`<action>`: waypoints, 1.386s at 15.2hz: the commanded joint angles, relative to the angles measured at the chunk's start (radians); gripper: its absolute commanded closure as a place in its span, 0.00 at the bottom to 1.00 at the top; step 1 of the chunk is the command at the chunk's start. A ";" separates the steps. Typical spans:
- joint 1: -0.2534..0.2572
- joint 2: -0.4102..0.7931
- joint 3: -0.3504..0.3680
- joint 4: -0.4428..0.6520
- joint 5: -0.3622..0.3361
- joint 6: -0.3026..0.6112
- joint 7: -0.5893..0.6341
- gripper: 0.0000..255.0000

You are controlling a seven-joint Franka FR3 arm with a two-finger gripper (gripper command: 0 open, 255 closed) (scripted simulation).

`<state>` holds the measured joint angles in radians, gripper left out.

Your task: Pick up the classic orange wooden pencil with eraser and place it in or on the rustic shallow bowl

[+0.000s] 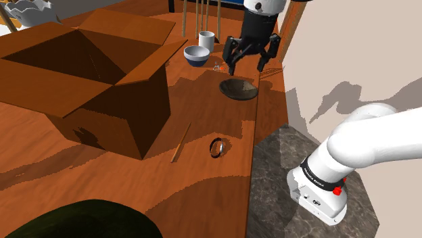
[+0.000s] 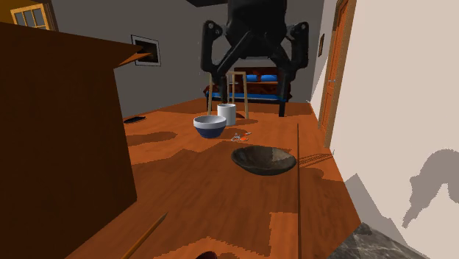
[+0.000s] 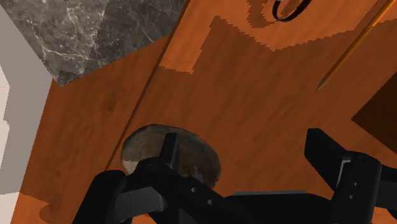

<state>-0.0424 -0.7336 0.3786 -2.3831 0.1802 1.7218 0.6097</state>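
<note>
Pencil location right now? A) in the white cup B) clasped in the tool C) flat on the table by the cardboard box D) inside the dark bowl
C: the pencil lies on the table beside the cardboard box; the open tool hangs empty above the dark bowl.

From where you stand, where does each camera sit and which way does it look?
Shoulder view: beside the stand, looking down over the table; the white arm and gripper show.
Second exterior view: low over the table by the box, looking along it at the open gripper.
Wrist view: on the hand, looking down past its black fingers.
All three share the bowl and pencil.
</note>
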 commanded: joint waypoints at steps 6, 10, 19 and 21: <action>-0.041 0.158 0.222 0.049 0.061 0.053 0.325 0.00; -0.090 0.297 0.357 0.110 0.056 0.094 0.519 0.00; -0.174 0.827 0.633 0.325 -0.221 0.177 1.096 0.00; -0.118 0.969 0.618 0.391 -0.318 0.173 1.232 0.00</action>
<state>-0.1850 0.1583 0.9971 -2.0242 -0.0838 1.8948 1.7579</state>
